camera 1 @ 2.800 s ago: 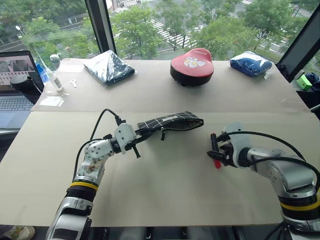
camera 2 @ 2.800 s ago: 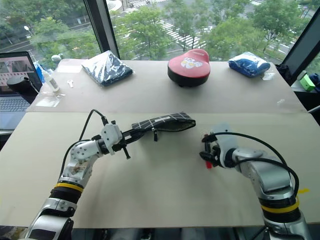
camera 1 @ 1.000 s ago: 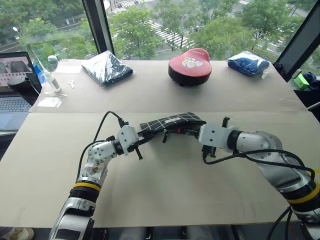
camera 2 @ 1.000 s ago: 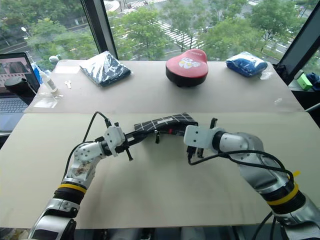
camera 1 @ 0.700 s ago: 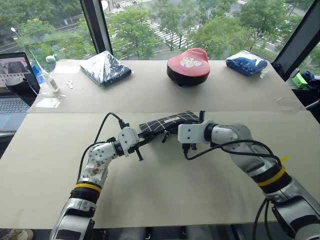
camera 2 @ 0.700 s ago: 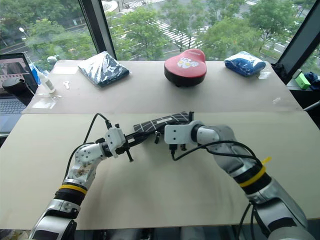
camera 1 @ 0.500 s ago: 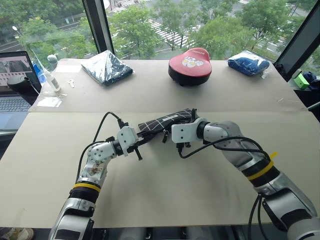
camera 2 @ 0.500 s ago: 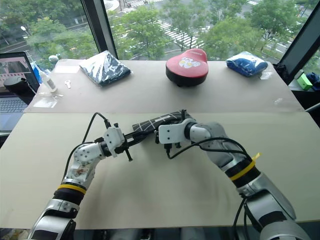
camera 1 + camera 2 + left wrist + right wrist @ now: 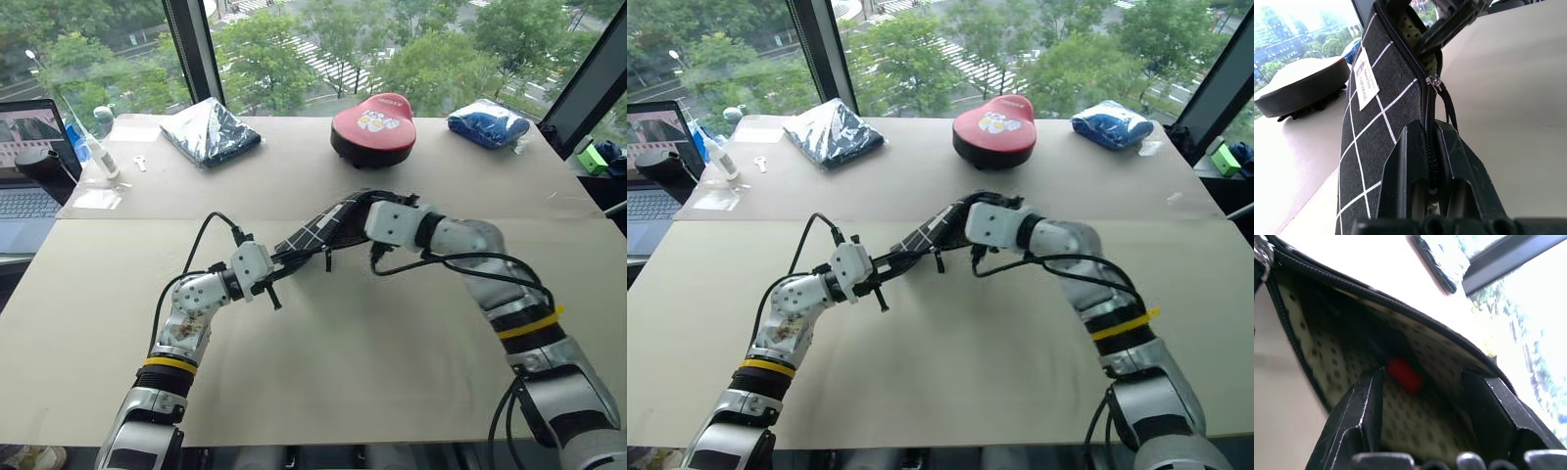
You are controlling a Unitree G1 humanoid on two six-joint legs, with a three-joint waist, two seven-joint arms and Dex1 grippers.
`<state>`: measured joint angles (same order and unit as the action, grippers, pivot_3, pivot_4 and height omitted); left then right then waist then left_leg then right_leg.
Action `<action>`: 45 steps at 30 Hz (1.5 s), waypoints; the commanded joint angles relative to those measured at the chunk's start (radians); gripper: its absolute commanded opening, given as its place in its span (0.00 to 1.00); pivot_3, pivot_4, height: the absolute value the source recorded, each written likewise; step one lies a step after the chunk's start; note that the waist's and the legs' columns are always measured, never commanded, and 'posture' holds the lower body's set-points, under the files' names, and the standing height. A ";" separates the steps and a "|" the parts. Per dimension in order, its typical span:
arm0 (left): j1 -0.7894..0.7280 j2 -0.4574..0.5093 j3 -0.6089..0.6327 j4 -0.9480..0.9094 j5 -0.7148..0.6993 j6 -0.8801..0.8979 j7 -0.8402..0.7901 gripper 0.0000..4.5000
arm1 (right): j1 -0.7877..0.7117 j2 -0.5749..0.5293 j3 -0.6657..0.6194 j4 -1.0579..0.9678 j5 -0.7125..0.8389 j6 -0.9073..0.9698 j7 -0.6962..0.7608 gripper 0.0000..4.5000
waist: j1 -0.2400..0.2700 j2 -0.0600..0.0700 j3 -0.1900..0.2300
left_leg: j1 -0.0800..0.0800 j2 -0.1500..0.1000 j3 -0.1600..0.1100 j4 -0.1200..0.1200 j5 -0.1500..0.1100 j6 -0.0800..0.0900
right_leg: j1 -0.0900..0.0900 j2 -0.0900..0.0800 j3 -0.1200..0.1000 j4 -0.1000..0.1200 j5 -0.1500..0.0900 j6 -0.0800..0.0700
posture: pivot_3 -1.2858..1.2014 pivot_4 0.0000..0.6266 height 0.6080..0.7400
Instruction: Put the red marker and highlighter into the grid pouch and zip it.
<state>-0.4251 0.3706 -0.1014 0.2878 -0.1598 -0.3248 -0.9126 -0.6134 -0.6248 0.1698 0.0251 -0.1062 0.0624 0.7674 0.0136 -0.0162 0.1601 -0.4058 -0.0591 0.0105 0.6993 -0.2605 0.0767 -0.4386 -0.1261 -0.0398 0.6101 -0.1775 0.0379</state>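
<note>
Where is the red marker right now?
Inside the open grid pouch: the right wrist view shows the red marker lying on the dotted lining, between the open fingers of the right gripper.

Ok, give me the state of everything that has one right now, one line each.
grid pouch: unzipped, mouth open, lifted at an angle.
red marker: inside the pouch, released.
left gripper: shut on the pouch's zipper edge.
right gripper: open, fingers inside the pouch mouth.
laptop: lid up, screen on.

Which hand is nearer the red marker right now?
Right. The right hand has its open fingers inside the grid pouch mouth, with the red marker lying just ahead of them. The left hand is shut on the pouch's far, zippered end.
</note>
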 commanded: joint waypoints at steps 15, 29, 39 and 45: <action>-0.005 -0.004 0.005 -0.058 -0.024 0.038 0.002 0.00 | 0.356 -0.051 -0.165 -0.571 0.692 0.873 -0.022 0.61 | 0.001 0.000 0.000 | 0.001 0.002 -0.001 0.001 -0.005 0.008 | 0.001 -0.003 0.000 0.000 0.000 0.000 | 0.52 0.24 1.00; -0.020 -0.010 0.005 -0.040 -0.018 0.031 -0.002 0.00 | 0.055 0.247 0.042 -0.256 0.461 0.885 -0.293 0.61 | -0.002 0.000 0.000 | 0.000 0.000 -0.001 0.001 0.000 0.000 | -0.001 -0.001 -0.001 0.001 0.001 -0.001 | 0.52 0.24 1.00; -0.012 -0.014 0.004 -0.056 -0.017 0.037 0.007 0.00 | 0.005 0.320 0.038 -0.228 0.469 0.893 -0.290 0.61 | -0.004 0.000 0.000 | 0.000 0.000 -0.001 0.001 0.000 0.000 | -0.001 0.000 -0.001 0.001 0.001 -0.001 | 0.52 0.24 1.00; -0.011 -0.013 0.002 -0.069 -0.016 0.047 0.011 0.00 | -0.002 0.320 0.025 -0.224 0.461 0.884 -0.290 0.41 | -0.005 0.000 0.000 | 0.000 0.000 -0.001 0.000 0.000 0.000 | -0.001 0.000 -0.001 0.001 0.001 -0.001 | 0.52 0.24 1.00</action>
<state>-0.4297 0.3601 -0.1025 0.2569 -0.1610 -0.2798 -0.9082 -0.5886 -0.3014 0.2209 -0.1653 0.3562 0.9612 0.4747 0.0087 -0.0164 0.1600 -0.4057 -0.0593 0.0094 0.6997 -0.2604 0.0768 -0.4396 -0.1260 -0.0405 0.6114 -0.1768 0.0369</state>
